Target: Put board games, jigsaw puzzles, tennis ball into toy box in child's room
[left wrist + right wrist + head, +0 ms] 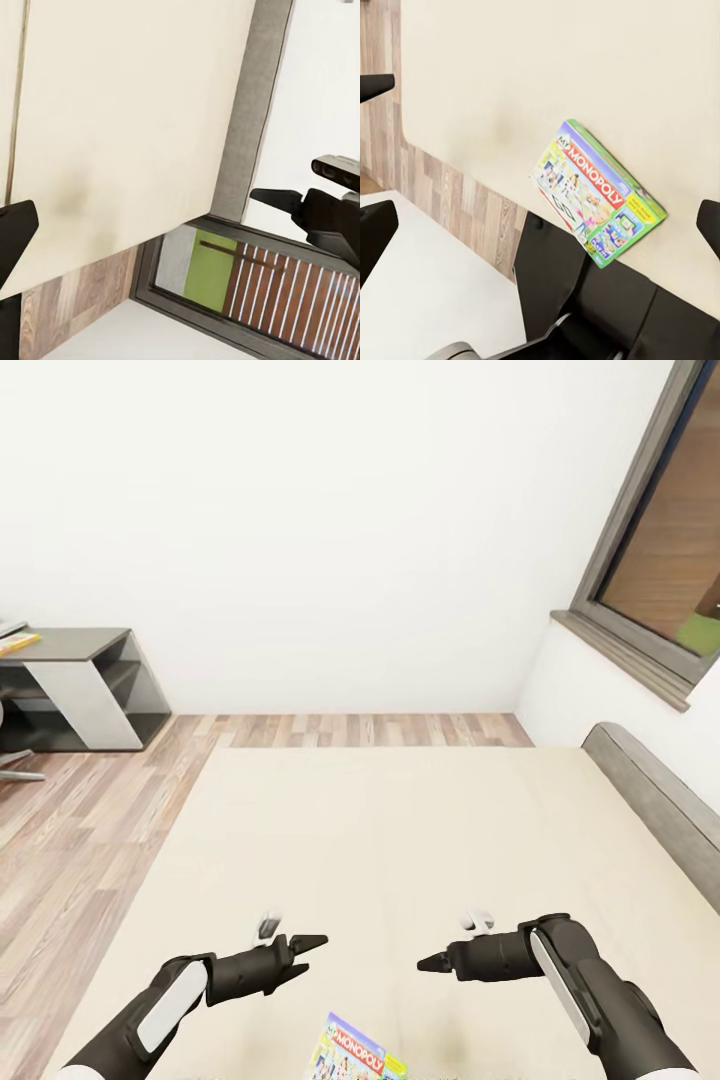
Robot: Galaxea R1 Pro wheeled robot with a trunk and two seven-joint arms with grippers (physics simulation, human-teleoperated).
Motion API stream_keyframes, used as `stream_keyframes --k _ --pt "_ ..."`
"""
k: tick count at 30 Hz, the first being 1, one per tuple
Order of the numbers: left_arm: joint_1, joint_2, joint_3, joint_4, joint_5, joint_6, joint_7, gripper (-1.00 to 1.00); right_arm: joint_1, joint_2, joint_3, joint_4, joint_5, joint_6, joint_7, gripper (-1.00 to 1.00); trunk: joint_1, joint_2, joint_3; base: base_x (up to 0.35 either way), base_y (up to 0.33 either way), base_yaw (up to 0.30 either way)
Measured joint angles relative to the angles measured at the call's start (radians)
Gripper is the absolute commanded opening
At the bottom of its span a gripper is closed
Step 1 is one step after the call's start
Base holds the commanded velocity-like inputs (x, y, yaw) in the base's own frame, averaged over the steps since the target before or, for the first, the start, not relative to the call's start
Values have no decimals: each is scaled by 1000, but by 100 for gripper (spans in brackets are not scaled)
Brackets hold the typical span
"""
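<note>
One board game, the white-green MONOPOLY box (355, 1052) (596, 191), lies flat on the beige bed (400, 830) near its front edge. My left gripper (308, 951) hovers open over the mattress, a little beyond the box and to its left. At about the same height to the right, my right gripper (432, 963) is also open, its fingers (376, 236) set wide apart with nothing between them. The two grippers point at each other. The toy box and the tennis ball are out of view.
A grey headboard (650, 790) runs along the bed's right side under a dark-framed window (655, 570). The low dark-grey table stands at the far left on the wood-plank floor (90, 830). A white wall closes the back.
</note>
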Motion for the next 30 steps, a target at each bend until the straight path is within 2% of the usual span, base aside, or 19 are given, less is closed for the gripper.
stream_keyframes --k 9,15,30 --pt "0 12 0 6 -4 -41 -8 100 -1 -6 -7 0 -1 0 -2 100 0 0 -15 0 0 0" --pt "0 14 0 11 -5 -83 -8 100 -1 -10 -43 -1 -1 0 -1 100 0 0 -24 0 0 0" --pt "-1 13 1 40 3 -108 -11 100 -2 -13 -71 -12 0 0 0 100 0 0 -49 0 0 0"
